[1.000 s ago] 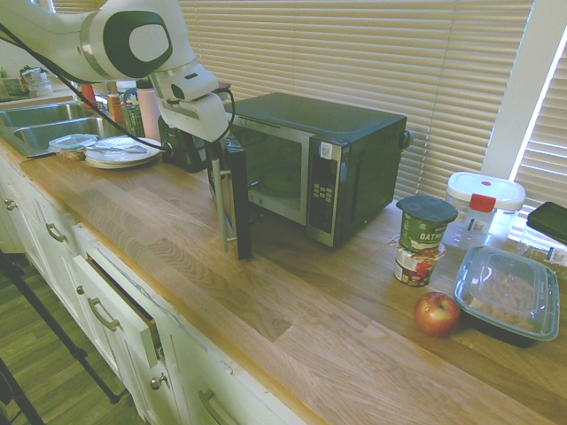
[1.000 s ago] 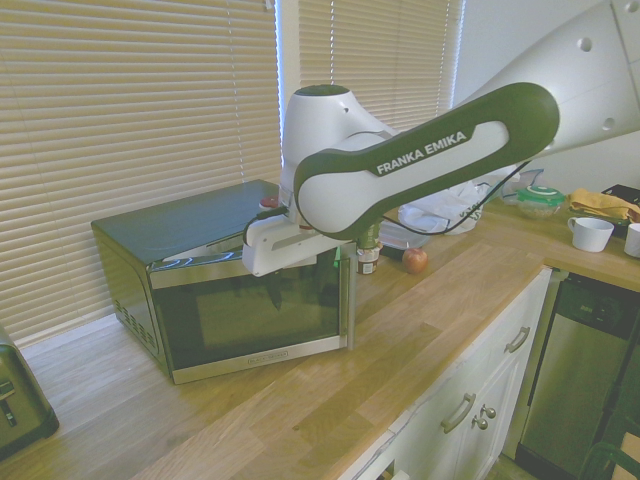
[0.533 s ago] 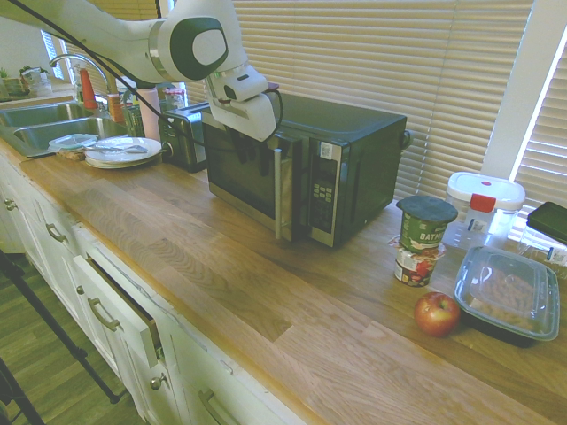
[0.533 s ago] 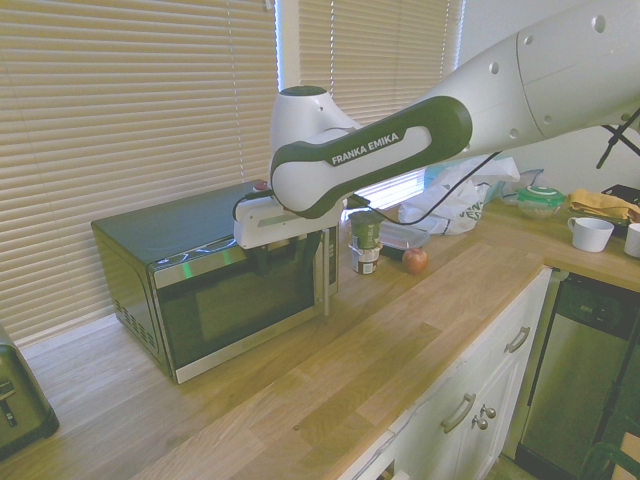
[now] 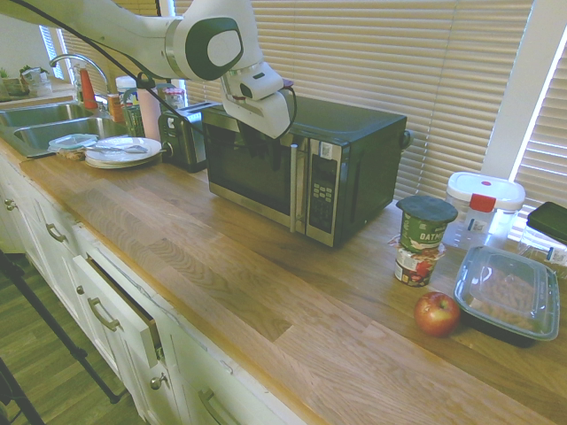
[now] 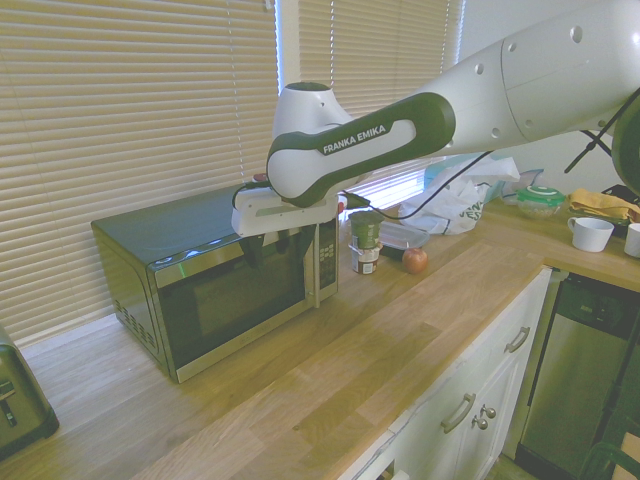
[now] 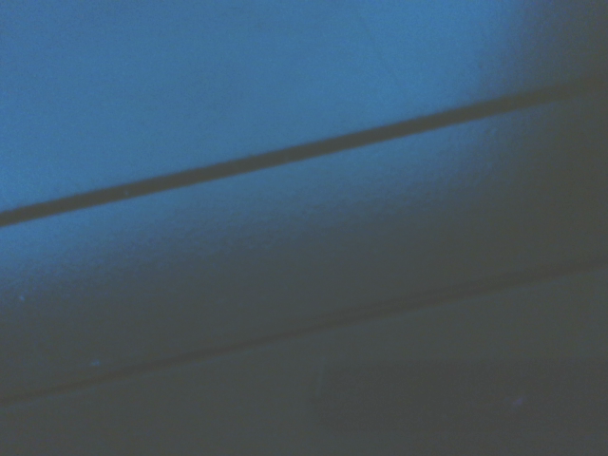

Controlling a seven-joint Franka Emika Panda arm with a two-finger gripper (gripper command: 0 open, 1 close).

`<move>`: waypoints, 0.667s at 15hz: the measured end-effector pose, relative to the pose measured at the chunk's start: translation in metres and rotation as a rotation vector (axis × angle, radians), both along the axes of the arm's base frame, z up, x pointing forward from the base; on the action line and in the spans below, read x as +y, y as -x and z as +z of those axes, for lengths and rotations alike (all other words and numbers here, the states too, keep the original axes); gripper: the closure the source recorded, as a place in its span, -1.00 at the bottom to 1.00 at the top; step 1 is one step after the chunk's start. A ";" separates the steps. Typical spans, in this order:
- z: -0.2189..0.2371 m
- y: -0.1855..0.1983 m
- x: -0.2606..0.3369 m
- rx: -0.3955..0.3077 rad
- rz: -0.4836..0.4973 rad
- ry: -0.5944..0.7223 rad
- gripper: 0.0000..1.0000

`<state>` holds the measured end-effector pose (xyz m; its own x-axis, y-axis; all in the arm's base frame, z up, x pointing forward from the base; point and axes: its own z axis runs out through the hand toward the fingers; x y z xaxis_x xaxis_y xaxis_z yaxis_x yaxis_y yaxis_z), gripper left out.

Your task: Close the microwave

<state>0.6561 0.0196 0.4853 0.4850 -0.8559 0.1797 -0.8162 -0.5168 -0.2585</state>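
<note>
The black microwave stands at the back of the wooden counter, and its dark glass door lies flush with the front, the silver handle next to the button panel. My gripper is at the door's top edge, against the glass, with nothing in it. From the other side the microwave shows the same shut door, and the gripper hangs over its upper part with two dark fingers standing apart. The wrist view is only a blurred blue-grey surface with dark lines.
A toaster, plates and a sink lie left of the microwave. To its right stand stacked cups, an apple, a black food tray and a clear tub. A drawer is ajar.
The door has swung from partly open to flush with the microwave's front. My gripper followed it in towards the oven and now rests at the door's top edge.
</note>
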 end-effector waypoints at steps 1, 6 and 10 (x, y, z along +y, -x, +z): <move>0.000 0.000 -0.001 -0.001 0.007 -0.004 -1.00; 0.000 0.045 -0.006 -0.033 0.073 -0.026 -1.00; -0.020 0.113 -0.002 0.036 0.128 -0.009 -1.00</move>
<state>0.5432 0.0179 0.4655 0.5965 -0.7880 0.1527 -0.7524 -0.6152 -0.2356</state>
